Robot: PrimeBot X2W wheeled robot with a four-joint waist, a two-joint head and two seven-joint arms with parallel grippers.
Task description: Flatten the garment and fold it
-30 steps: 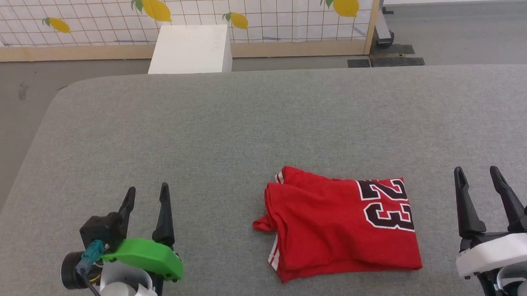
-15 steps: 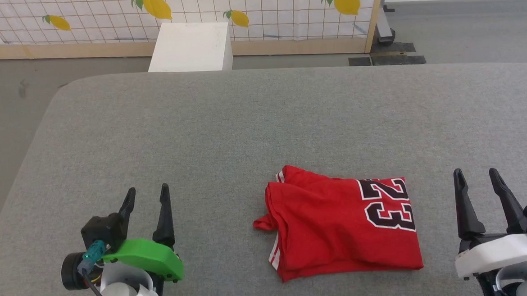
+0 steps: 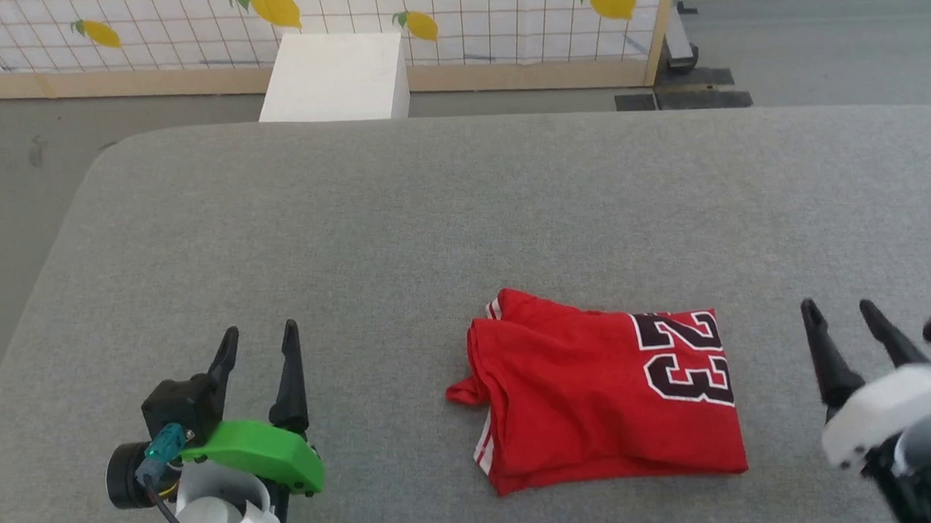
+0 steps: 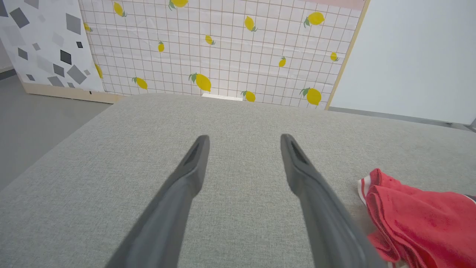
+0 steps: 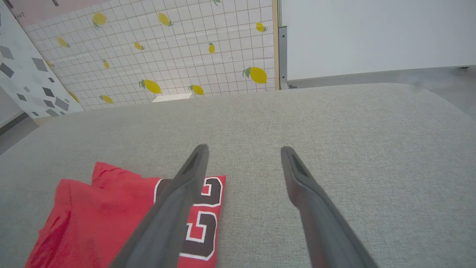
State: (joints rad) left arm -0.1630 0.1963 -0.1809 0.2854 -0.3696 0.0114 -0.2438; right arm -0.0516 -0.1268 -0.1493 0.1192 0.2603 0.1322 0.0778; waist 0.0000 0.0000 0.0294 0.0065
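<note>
Presently, item one: my left gripper (image 3: 261, 329), fingers spread wide with nothing between them, over the bare grey table (image 3: 194, 252). Item two: my right gripper (image 3: 837, 304), likewise spread and empty. Item three: the garment (image 3: 608, 397), on the table between the two, nearer my right fingers than my left and touching neither. It is folded into a rough rectangle, black numerals toward my right, a loose tab and striped trim toward my left. Handling, by my estimate: light, limp, layers apt to slide apart. Hold: pinch a corner through all layers, low against the table. Beyond: white box (image 3: 334, 77), lemon-print screen (image 3: 501, 20).
</note>
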